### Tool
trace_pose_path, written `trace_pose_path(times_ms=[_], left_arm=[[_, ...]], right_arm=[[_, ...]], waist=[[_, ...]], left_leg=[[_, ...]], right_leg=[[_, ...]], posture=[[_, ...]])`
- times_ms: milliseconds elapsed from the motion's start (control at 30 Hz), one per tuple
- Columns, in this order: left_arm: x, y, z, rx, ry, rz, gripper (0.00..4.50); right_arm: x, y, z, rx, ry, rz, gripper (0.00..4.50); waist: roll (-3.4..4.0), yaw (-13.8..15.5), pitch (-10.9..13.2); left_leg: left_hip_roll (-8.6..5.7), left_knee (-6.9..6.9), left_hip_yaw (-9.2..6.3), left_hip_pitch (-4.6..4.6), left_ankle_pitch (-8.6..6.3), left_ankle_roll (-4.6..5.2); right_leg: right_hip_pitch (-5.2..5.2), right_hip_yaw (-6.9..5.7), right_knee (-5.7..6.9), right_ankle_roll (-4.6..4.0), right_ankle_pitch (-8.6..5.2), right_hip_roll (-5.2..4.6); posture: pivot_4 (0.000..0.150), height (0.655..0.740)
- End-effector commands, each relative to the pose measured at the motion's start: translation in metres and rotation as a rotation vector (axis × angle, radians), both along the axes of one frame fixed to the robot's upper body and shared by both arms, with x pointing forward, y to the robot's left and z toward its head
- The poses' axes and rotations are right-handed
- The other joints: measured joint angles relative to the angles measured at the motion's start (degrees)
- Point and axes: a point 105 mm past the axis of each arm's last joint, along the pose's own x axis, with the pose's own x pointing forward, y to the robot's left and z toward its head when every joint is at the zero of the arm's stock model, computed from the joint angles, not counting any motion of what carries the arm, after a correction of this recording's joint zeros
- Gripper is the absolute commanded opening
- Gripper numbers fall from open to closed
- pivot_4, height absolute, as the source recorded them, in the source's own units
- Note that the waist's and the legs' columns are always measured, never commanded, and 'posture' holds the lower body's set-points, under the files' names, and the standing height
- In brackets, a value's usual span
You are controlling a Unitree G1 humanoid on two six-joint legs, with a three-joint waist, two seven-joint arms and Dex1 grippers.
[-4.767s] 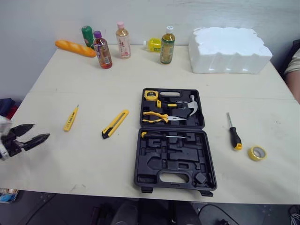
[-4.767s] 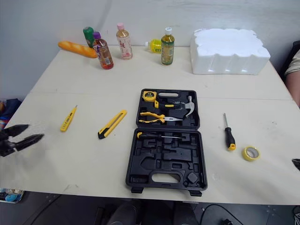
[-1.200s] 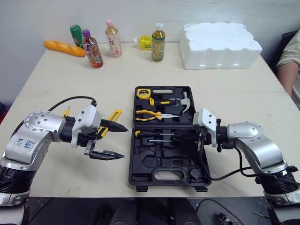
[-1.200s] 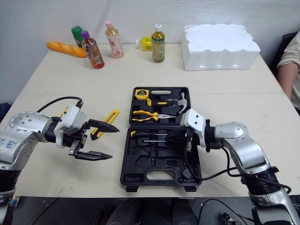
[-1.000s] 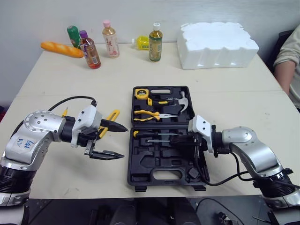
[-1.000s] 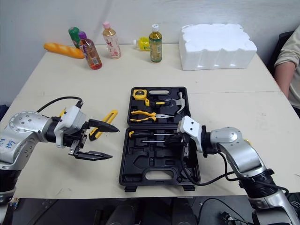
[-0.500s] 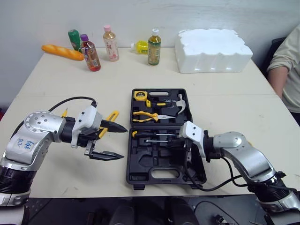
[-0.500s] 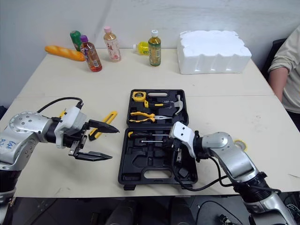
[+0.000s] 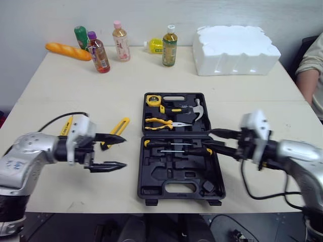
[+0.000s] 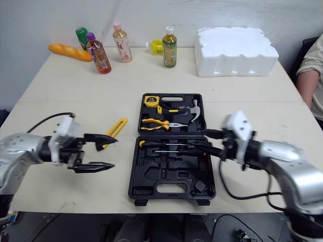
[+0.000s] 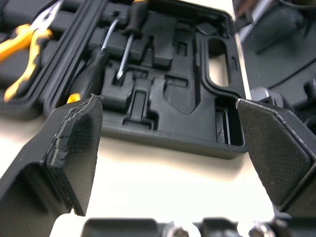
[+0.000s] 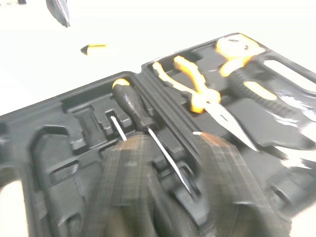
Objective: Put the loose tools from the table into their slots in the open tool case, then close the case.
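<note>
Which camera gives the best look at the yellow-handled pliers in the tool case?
The right wrist view: the pliers lie whole and close, handles to nose tip. Both eye views show them whole too, from farther off, in the case's far half. The left wrist view cuts part of them off.

Table bears tool case; utility knife; bottles; foam block.

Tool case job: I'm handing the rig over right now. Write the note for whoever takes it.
Left pincer: open, empty, hovering left of the tool case, near the yellow utility knife.
Right pincer: open, empty, over the case's right edge.
Done: two screwdrivers lie in the near half.
Left: slot the knife and the small yellow tool by the left arm, then close the case.
</note>
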Motion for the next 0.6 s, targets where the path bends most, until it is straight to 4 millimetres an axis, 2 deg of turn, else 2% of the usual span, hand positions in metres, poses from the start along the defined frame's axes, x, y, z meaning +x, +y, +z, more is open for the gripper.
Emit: trace_pose_path(times_ms=[33, 67, 100, 133, 200, 333, 367, 433, 467, 600], left_arm=[[-0.001, 0.031, 0.012, -0.063, -0.002, 0.163, 4.50], [-0.001, 0.046, 0.012, -0.079, 0.008, 0.242, 4.50], [0.001, 0.067, 0.009, -0.089, 0.011, 0.341, 4.50], [0.000, 0.087, 0.006, -0.087, 0.014, 0.443, 4.50], [-0.005, 0.121, -0.002, -0.066, 0.020, 0.585, 4.50], [-0.015, 0.162, -0.012, -0.036, 0.041, 0.725, 4.50], [-0.020, 0.189, -0.017, 0.000, 0.050, 0.823, 4.50], [-0.028, 0.219, -0.024, 0.046, 0.060, 0.926, 4.50], [-0.030, 0.227, -0.023, 0.053, 0.054, 0.952, 4.50], [-0.022, 0.240, -0.022, 0.058, 0.003, 1.010, 4.50]], right_arm=[[-0.021, -0.048, 0.016, -0.011, -0.010, -0.131, 3.70], [-0.027, -0.071, 0.013, -0.029, 0.013, -0.219, 4.21], [-0.035, -0.097, 0.010, -0.062, 0.030, -0.312, 4.44], [-0.044, -0.122, 0.008, -0.090, 0.052, -0.403, 4.44], [-0.061, -0.156, 0.004, -0.118, 0.079, -0.523, 4.44], [-0.081, -0.190, 0.001, -0.183, 0.099, -0.624, 4.44], [-0.089, -0.212, 0.003, -0.207, 0.101, -0.698, 4.44], [-0.099, -0.237, 0.006, -0.234, 0.102, -0.778, 4.44], [-0.102, -0.243, 0.006, -0.248, 0.106, -0.791, 4.44], [-0.105, -0.252, 0.006, -0.247, 0.093, -0.819, 4.44]], waist=[[0.03, 0.20, 0.01], [0.03, 0.34, 0.01], [0.03, 0.56, 0.02], [0.03, 0.63, 0.01], [0.03, 0.73, 0.01], [0.04, 0.61, 0.03], [0.09, 0.59, 0.05], [0.16, 0.31, 0.09], [0.17, 0.23, 0.08], [0.14, -0.01, 0.07]], left_leg=[[-0.03, 0.00, 0.04, -0.03, -0.04, 0.08], [-0.05, -0.01, 0.08, -0.02, -0.11, 0.20], [-0.05, 0.00, 0.10, -0.01, -0.13, 0.23], [-0.07, -0.01, 0.16, -0.02, -0.14, 0.24], [-0.07, -0.03, 0.28, 0.08, -0.32, 0.53], [0.02, -0.04, 0.57, 0.34, -0.45, 0.63], [0.07, -0.01, 0.58, 0.50, -0.44, 0.63], [0.19, -0.02, 0.56, 0.64, -0.53, 0.41], [0.20, -0.11, 0.56, 0.60, -0.50, 0.38], [0.22, -0.14, 0.52, 0.56, -0.53, 0.47]], right_leg=[[0.01, 0.00, -0.12, 0.02, 0.01, -0.01], [0.07, 0.02, -0.37, 0.02, 0.01, -0.04], [0.10, 0.02, -0.43, 0.03, 0.01, -0.04], [0.09, -0.02, -0.45, 0.05, 0.02, -0.02], [0.14, -0.06, -0.49, 0.05, 0.02, -0.01], [0.24, -0.07, -0.49, 0.10, 0.06, -0.01], [0.45, -0.04, -0.56, 0.05, 0.09, -0.03], [0.74, 0.16, -0.98, -0.47, 0.02, -0.02], [0.74, 0.22, -1.18, -0.91, -0.14, -0.01], [0.76, 0.28, -1.24, -0.76, 0.02, -0.07]], posture=[[0.150, 0.7383], [0.150, 0.7383], [0.150, 0.7383], [0.150, 0.7383], [0.150, 0.7383], [0.150, 0.7383], [0.150, 0.7383], [0.150, 0.7383], [0.150, 0.7383], [0.150, 0.7383]])
